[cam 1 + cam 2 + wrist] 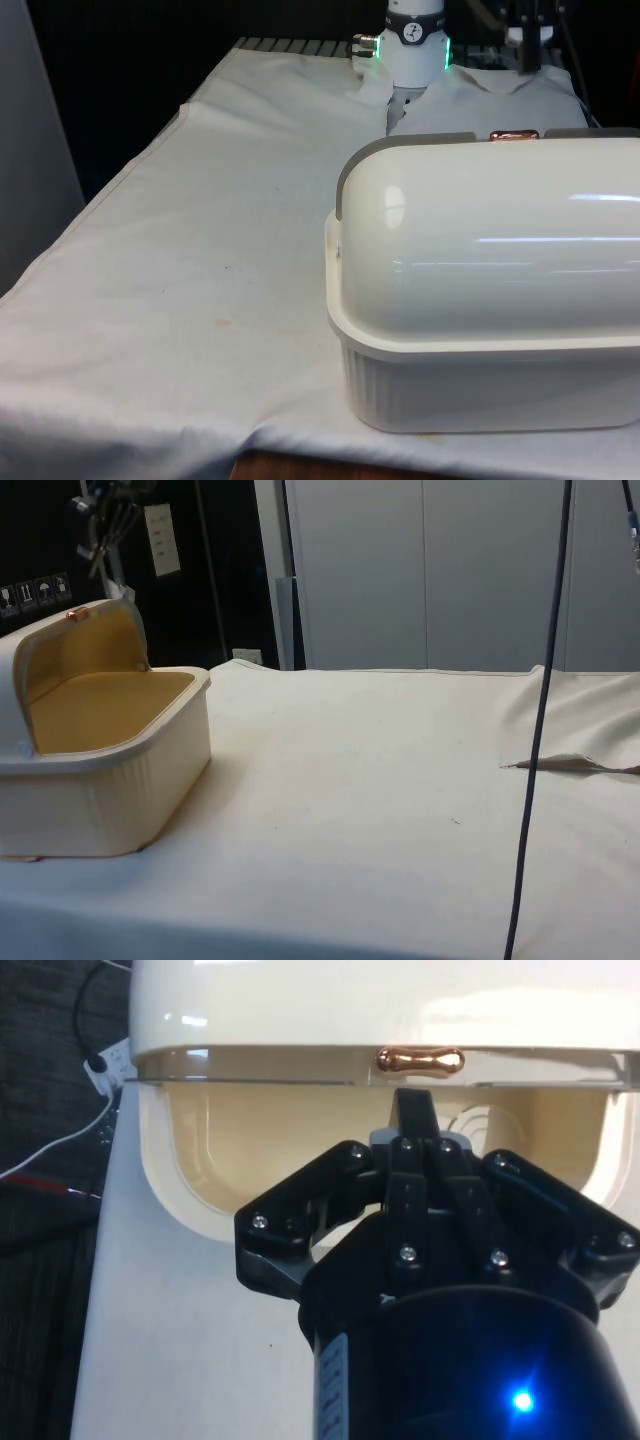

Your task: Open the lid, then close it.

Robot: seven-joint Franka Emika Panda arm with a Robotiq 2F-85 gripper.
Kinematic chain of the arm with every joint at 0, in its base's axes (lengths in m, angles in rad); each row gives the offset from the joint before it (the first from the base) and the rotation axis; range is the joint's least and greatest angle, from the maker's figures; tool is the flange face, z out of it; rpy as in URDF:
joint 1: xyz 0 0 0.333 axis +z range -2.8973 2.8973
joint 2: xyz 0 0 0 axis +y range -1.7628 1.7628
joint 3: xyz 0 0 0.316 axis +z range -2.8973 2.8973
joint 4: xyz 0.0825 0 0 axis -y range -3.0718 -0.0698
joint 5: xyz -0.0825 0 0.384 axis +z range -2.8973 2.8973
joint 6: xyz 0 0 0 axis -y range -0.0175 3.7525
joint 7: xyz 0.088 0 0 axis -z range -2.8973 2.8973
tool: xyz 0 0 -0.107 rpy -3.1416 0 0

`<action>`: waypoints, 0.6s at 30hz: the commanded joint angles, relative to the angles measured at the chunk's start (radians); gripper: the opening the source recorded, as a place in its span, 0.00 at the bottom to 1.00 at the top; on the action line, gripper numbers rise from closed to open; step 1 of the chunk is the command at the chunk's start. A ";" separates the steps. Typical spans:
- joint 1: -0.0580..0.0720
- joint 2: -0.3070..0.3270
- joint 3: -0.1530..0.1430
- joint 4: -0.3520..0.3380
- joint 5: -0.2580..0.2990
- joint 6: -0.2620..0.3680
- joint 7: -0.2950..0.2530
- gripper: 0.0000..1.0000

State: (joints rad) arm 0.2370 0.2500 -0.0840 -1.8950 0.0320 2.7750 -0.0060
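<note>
A cream bread box [480,390] stands on the white cloth at the front view's right, its back turned to that camera. Its domed lid [500,230] is rolled up and back, with the small copper handle [514,134] at the top. The side view shows the box [110,780] open, its tan inside bare, the lid [60,645] raised and the handle [76,612] high up. In the wrist view my gripper [413,1110] is shut with nothing in it. Its tips sit just under the handle [419,1060], before the lid's edge [300,1055] and over the box's opening.
White cloth [400,780] covers the table away from the box, with a fold [570,765] at the side view's right. A dark cable [540,730] hangs down in front of the side camera. The table's edge [120,190] runs along the front view's left.
</note>
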 commanded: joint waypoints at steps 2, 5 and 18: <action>0.002 -0.012 -0.005 0.012 -0.010 -0.027 0.003 0.00; 0.000 -0.013 -0.001 0.015 -0.002 -0.026 0.000 0.00; 0.002 -0.034 -0.006 0.082 -0.025 -0.139 0.004 0.00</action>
State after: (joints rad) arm 0.2370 0.2160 -0.0870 -1.8160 0.0150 2.6490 -0.0060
